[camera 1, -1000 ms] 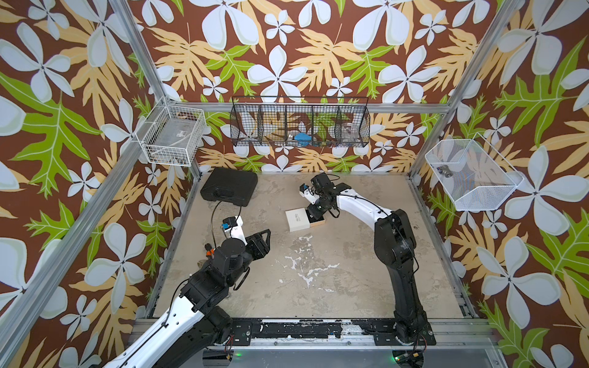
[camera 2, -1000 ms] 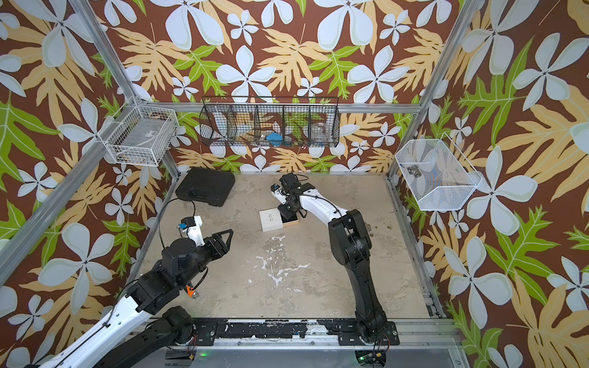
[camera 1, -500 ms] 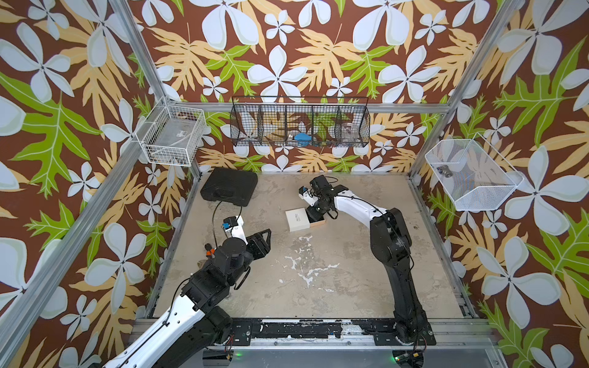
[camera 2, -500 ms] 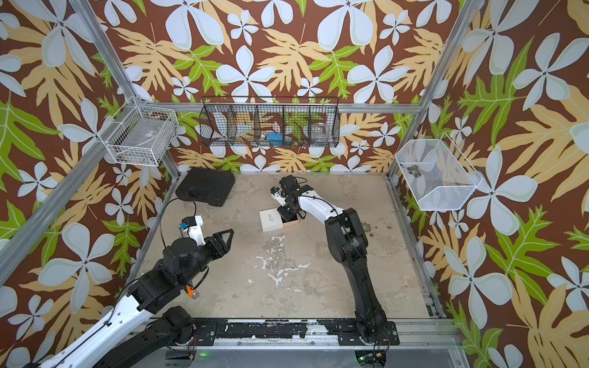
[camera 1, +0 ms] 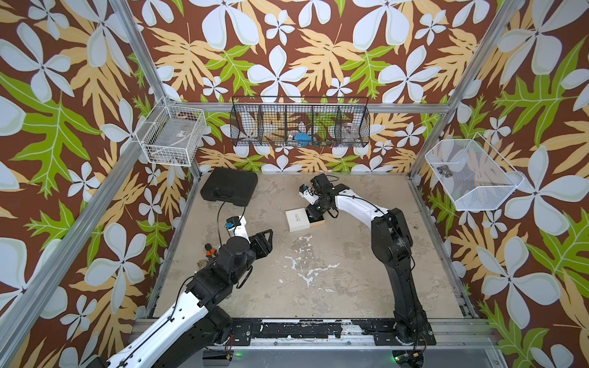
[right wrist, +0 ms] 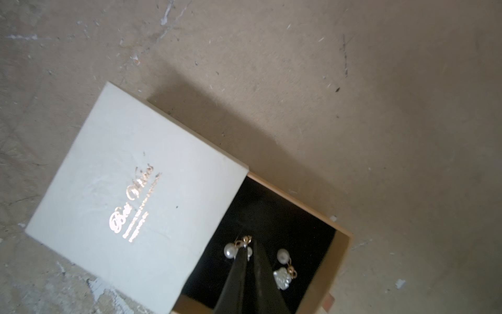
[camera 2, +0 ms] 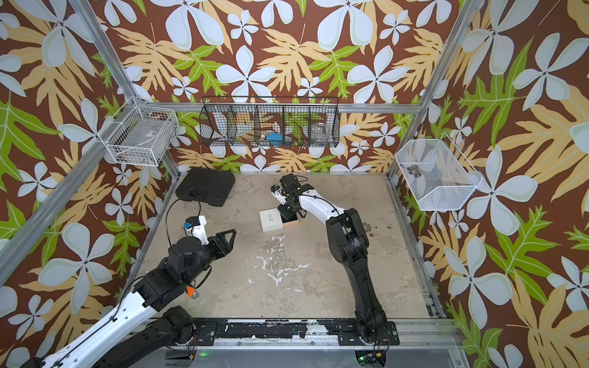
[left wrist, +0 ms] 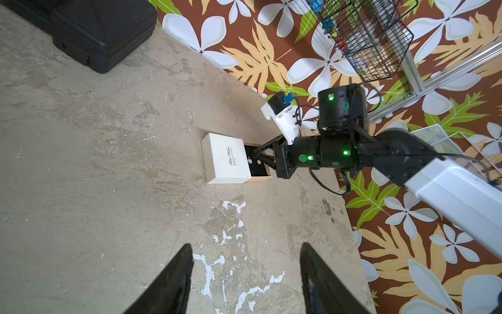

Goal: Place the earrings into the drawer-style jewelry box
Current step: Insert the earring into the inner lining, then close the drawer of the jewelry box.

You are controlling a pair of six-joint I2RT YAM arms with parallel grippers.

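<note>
A white wire basket is mounted on the left wall, and a closed black case is set in the far left corner of the table. Nearer the front, the left gripper is held above the table with its fingers spread and nothing between them; only bare surface is seen in the gap, and it is kept well apart from the box. Near the middle of the table the jewelry box is laid flat, its white sleeve printed in gold and its tan-edged tray pulled partly out on the side towards the right arm, so that the black lining is exposed. Over that open tray the right gripper is pointed down, its tips pressed together on the gold hook of a pearl earring; whether this earring is touching the lining cannot be told. A second earring is laid on the lining just beside the fingers. On the right wall a white mesh basket is hung.
</note>
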